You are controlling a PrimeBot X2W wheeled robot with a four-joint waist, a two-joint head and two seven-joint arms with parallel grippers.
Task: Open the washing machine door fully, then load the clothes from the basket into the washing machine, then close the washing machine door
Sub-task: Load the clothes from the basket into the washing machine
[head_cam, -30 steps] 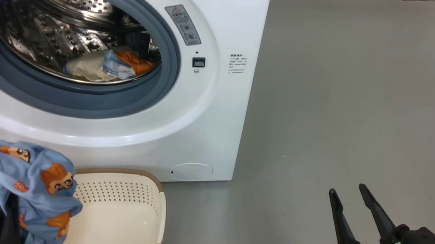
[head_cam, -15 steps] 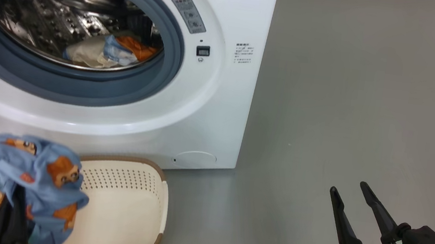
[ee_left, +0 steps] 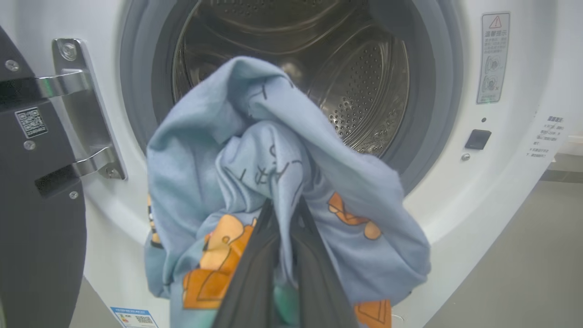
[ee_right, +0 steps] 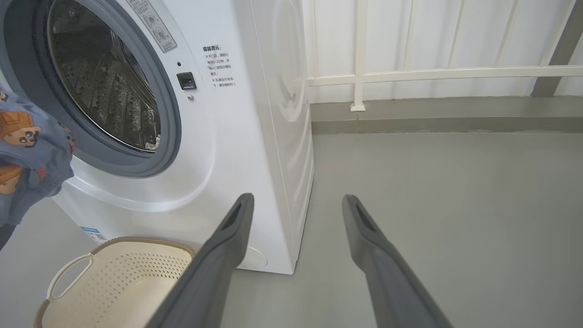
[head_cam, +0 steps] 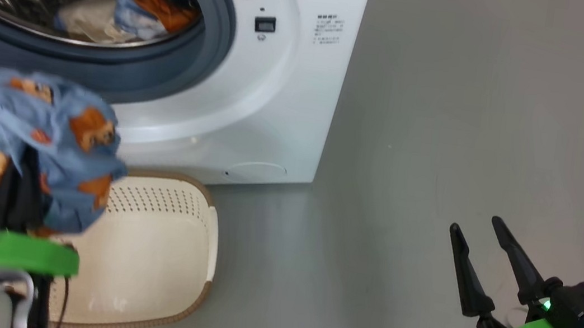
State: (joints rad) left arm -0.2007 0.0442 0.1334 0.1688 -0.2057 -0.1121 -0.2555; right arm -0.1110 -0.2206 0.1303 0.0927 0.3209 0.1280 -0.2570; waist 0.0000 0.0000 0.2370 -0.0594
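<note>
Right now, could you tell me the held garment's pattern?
The garment: light blue, orange cartoon prints; left wrist view.

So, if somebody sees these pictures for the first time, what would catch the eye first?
The light blue garment with orange cartoon prints, bunched in the shut left gripper before the open steel drum of the washing machine. Next, the clothes already lying in that drum, and the cream perforated basket on the floor below.
</note>
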